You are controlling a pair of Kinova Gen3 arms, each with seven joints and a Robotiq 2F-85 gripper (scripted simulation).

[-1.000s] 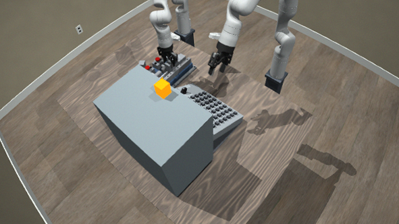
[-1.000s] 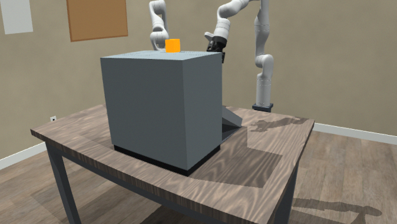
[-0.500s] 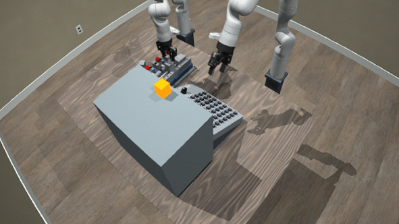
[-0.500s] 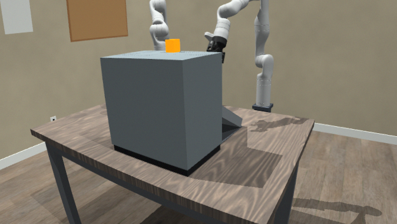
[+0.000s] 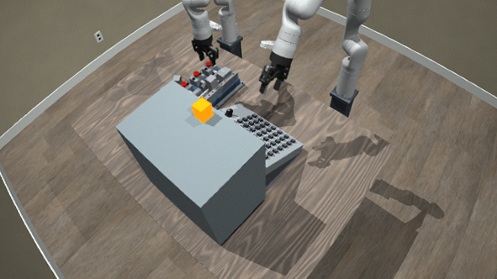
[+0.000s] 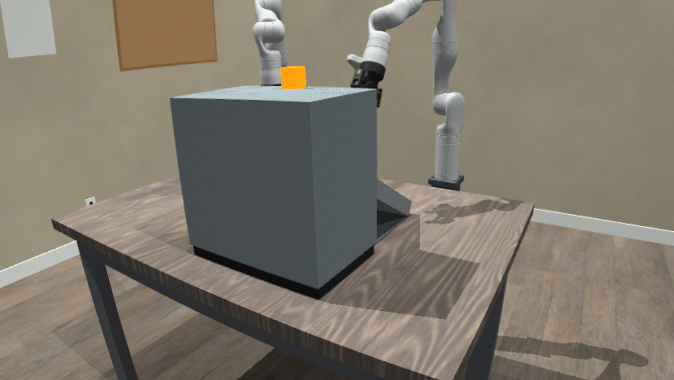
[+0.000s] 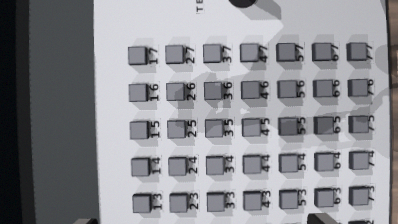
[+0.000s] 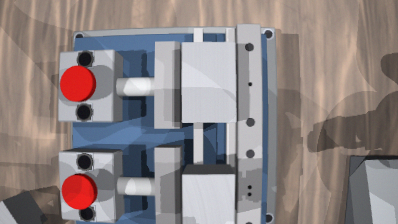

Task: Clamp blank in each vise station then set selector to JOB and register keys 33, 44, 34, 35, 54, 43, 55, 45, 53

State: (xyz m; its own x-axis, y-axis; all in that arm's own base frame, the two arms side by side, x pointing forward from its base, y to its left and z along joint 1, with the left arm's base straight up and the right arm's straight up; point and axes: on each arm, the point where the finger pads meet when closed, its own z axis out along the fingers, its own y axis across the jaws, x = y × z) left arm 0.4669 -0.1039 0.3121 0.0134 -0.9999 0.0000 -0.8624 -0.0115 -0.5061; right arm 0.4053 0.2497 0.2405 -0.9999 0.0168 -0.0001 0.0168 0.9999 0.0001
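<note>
Right gripper (image 5: 208,59) hung part-spread, pinching nothing. Pale rectangular blank (image 5: 224,73) (image 8: 208,82) sat against its grey moving jaw (image 8: 167,85), red round knob (image 5: 208,63) (image 8: 78,83) at nine o'clock in wrist view. Risk: off-centre knob push (clamping unconfirmed) could leave it loose.

the big grey box-shaped cabinet (image 5: 184,144) (image 6: 250,180) stood on the brown wooden tabletop (image 5: 113,158) (image 6: 400,270); the orange cube lamp (image 5: 202,110) (image 6: 293,77) sat on it, the sloping grey key panel (image 5: 283,155) (image 6: 395,197) (image 7: 112,125) beside it.
</note>
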